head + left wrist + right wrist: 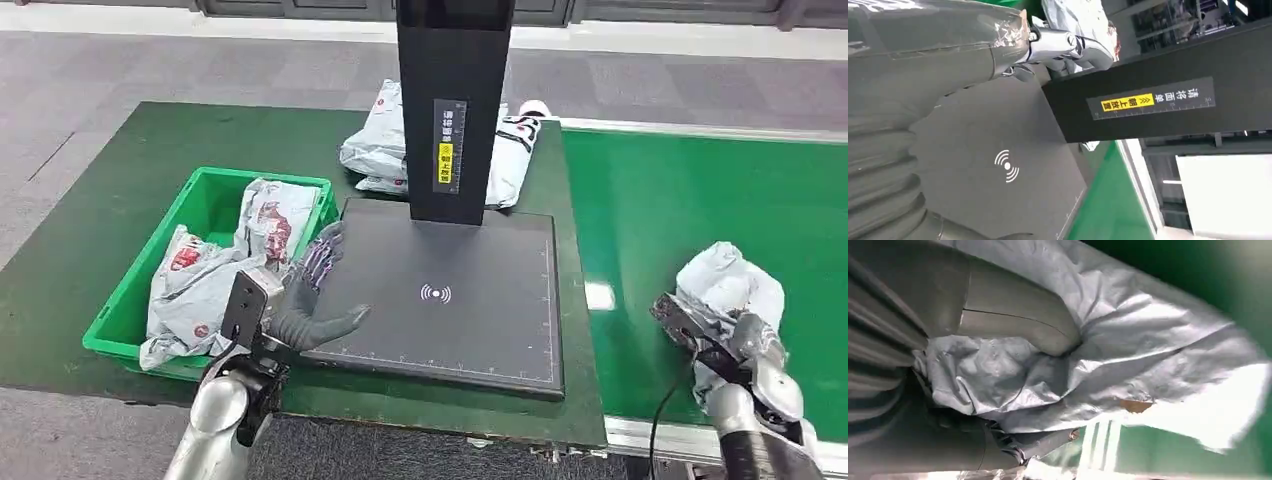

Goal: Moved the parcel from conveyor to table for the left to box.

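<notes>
Head view, largest to smallest: green conveyor [690, 230] at right; dark-green table [120, 200] carrying the black scanner platform [450, 300] with its upright column [452, 100]; green box [205, 205] holding bagged parcels; further parcels [375, 150] behind the column. The right robot hand [735, 345] grasps the grey parcel [725, 275] over the conveyor's near edge; in the right wrist view its thumb [1013, 320] presses into the crumpled film. The left robot hand [315, 295] rests released, fingers spread, at the platform's left edge. Risk, as judged: slack film may slip from the grasp during transfer, or the parcel may strike the column.
</notes>
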You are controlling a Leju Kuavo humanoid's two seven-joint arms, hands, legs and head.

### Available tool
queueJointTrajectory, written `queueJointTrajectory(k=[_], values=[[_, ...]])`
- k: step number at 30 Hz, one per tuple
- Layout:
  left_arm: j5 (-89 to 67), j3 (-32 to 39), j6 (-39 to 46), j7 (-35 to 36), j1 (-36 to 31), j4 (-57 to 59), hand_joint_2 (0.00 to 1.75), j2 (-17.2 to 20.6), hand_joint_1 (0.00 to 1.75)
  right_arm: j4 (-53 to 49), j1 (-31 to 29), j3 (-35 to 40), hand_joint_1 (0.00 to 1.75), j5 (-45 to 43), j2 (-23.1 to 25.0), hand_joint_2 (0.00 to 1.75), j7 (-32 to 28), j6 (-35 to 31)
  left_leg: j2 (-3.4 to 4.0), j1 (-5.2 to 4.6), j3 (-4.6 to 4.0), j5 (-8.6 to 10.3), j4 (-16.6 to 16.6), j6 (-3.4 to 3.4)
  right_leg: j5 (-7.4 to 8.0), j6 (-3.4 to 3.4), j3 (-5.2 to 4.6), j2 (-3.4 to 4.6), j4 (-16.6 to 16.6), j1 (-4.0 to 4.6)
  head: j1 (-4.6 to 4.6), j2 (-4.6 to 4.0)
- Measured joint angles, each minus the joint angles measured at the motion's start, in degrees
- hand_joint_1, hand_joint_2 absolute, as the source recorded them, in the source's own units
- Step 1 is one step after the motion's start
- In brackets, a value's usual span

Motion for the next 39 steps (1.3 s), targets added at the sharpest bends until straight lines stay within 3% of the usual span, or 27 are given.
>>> queueJointTrajectory(k=[6,9,11,27,34,39], values=[[-0.5,0.24,1.83,-1.05,1.02,-0.44,1.75,0.0,0.0,-1.7,-3.6,-1.31,1.75,-28.68,2.88,1.75,-11.01,1.85,-0.06,0.0,-0.02,0.03,0.0,-0.01,0.0,0.0,-0.03,-0.03,0.0,0.0,0.0,0.0],[-1.11,0.26,2.97,-2.36,1.14,0.02,1.75,-0.09,0.0,-5.92,-5.4,-2.45,1.75,-49.97,4.81,1.75,-13.2,3.56,-0.03,0.0,0.0,0.03,0.01,-0.02,0.01,0.0,-0.06,0.03,0.0,0.0,0.0,0.0],[-1.33,0.26,3.44,-2.8,1.26,0.24,1.75,-0.13,0.0,-8.15,-6.21,-2.45,1.75,-56.24,5.23,1.75,-13.35,3.54,-0.13,0.0,0.0,0.04,0.01,-0.01,0.01,0.01,-0.03,-0.04,0.0,0.01,0.0,0.02],[-1.46,0.26,3.33,-3.34,1.39,1.4,1.75,-0.63,0.0,-15.26,-8.21,-0.57,1.75,-64.95,6.56,1.75,-15.56,0.21,-0.07,0.0,-0.03,0.04,0.04,-0.01,0.05,0.06,-0.03,0.01,0.0,0.0,0.0,0.02],[-1.46,-0.63,2.5,-5.73,1.33,2.67,1.75,-0.66,0.0,-21.05,-8.39,7.63,1.75,-66.23,7.28,1.75,-15.45,-2.15,-0.01,0.02,-0.03,0.04,0.02,-0.02,0.05,0.06,-0.03,0.08,0.02,0.02,0.0,0.0],[-1.88,-2.8,2.95,-7.78,-0.59,3.69,1.75,-0.63,0.0,-16.27,-11.27,16.97,1.75,-63.68,10.16,1.75,-13.77,-1.62,0.02,0.04,-0.02,0.1,0.02,-0.04,0.09,0.05,-0.02,0.13,0.03,0.04,0.0,0.0]])
